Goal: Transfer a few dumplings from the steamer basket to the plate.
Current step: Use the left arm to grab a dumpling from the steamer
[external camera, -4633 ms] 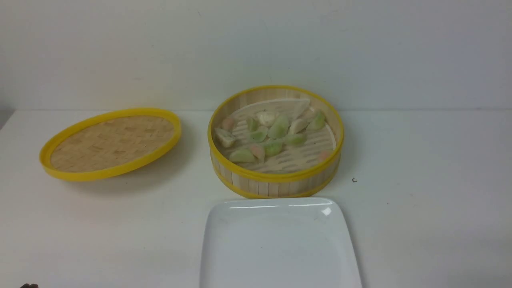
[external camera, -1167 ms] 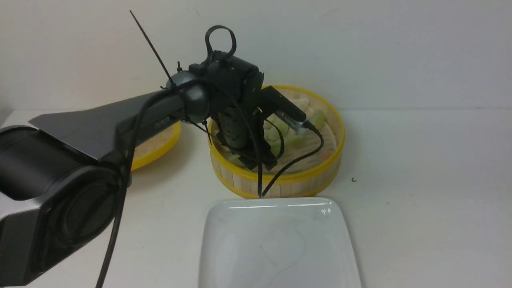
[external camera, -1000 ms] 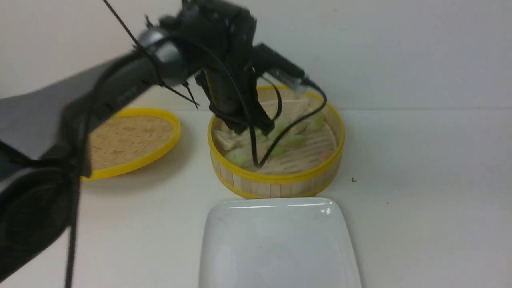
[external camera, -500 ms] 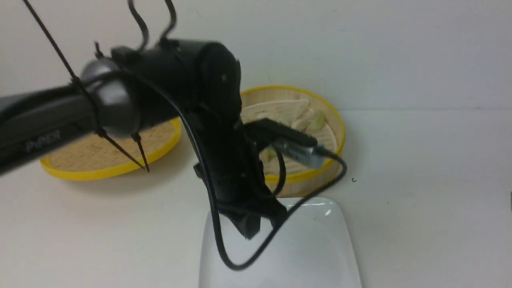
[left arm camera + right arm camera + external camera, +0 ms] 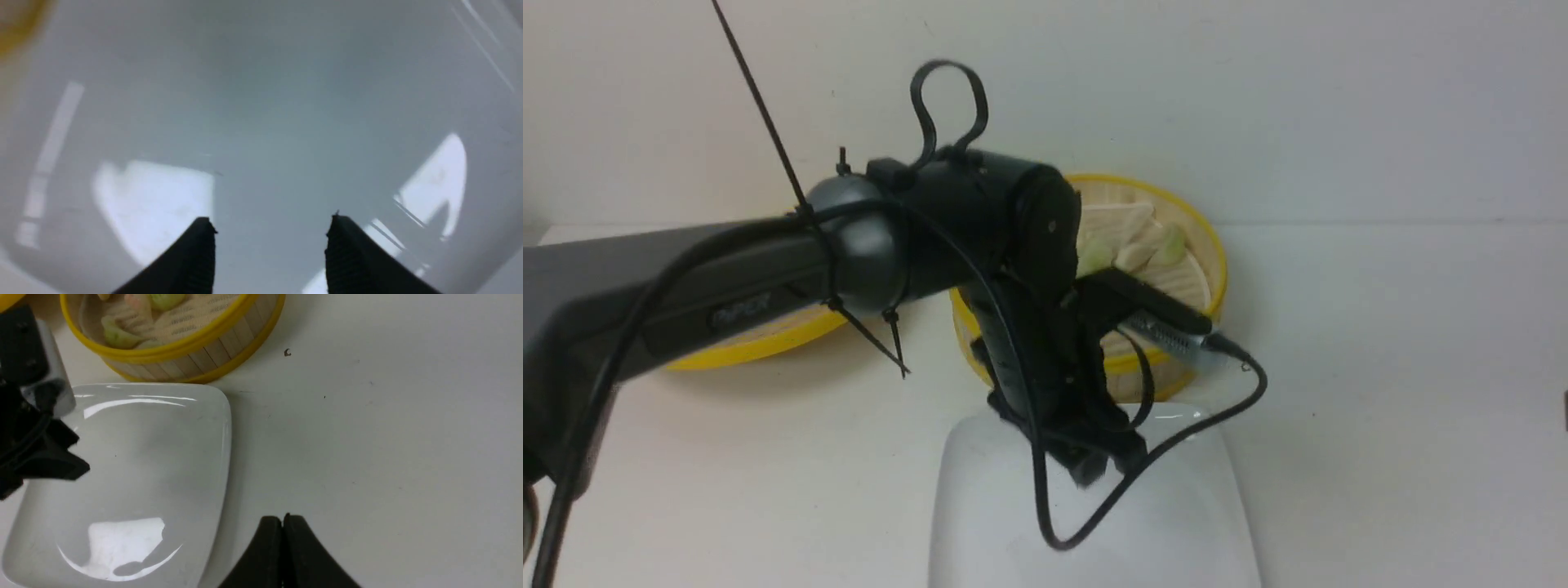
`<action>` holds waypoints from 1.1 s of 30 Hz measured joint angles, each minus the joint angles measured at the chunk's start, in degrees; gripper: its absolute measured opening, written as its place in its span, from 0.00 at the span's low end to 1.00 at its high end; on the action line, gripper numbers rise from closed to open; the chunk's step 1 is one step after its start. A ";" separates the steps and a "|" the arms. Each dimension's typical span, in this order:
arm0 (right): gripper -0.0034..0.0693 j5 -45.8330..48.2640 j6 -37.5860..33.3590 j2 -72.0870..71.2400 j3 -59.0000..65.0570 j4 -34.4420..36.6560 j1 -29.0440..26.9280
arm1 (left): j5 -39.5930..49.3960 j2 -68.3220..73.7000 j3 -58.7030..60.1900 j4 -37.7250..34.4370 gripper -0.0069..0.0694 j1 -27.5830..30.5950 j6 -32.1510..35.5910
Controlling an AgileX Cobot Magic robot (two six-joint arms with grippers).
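The steamer basket [image 5: 1214, 263] stands behind the plate [image 5: 1176, 531], half hidden by my left arm. Several pale green and pinkish dumplings [image 5: 1094, 255] lie on its slatted floor, and the right wrist view shows some of these dumplings [image 5: 116, 332] too. My left gripper [image 5: 1107, 467] hangs low over the far part of the plate [image 5: 261, 102]. This left gripper [image 5: 271, 222] is open with nothing between its fingers, and only bare glossy plate lies under it. My right gripper [image 5: 282, 516] is shut and empty, over the table to the right of the plate [image 5: 143, 449].
The flat yellow-rimmed woven lid [image 5: 768, 343] lies on the table to the left of the basket [image 5: 212, 355], mostly hidden behind my left arm. A loose black cable [image 5: 1176, 445] loops from the left wrist over the plate. A small dark speck [image 5: 287, 353] marks the table at the right.
My left arm swung from inside the basket toward me and came down over the plate. Its jaws went from shut to open. The right gripper stayed shut.
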 joint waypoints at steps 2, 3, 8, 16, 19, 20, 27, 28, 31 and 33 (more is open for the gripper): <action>0.03 -0.01 0.00 0.00 0.00 0.00 0.00 | -1.58 -0.53 -5.49 6.41 0.49 0.62 -1.13; 0.03 -0.07 0.00 0.00 0.00 0.00 0.00 | -2.76 -0.58 -6.96 7.96 0.48 1.16 -1.57; 0.03 0.03 -0.18 0.00 0.00 0.69 0.00 | -8.20 1.99 -13.48 10.49 0.44 5.20 -2.47; 0.03 0.05 -0.18 0.00 0.00 0.90 0.00 | -8.13 14.97 -19.74 9.26 0.60 9.12 -0.44; 0.03 0.05 -0.18 0.00 0.00 0.90 0.00 | -6.07 17.89 -21.58 9.18 0.64 9.19 -0.35; 0.03 0.05 -0.18 0.00 0.00 0.90 0.00 | -5.70 18.01 -21.80 9.18 0.64 9.19 -0.35; 0.03 0.05 -0.18 0.00 0.00 1.37 0.00 | -0.36 19.70 -22.95 8.39 0.65 9.19 -4.11; 0.03 0.05 -0.18 0.00 0.00 1.50 0.00 | 0.46 19.70 -23.00 8.39 0.65 9.19 -5.40; 0.03 0.05 -0.18 0.00 0.00 1.74 0.00 | 1.54 19.76 -23.06 8.39 0.65 9.19 -6.80; 0.03 0.05 -0.18 0.00 0.00 1.74 0.00 | 1.82 19.76 -23.06 8.39 0.61 9.19 -6.92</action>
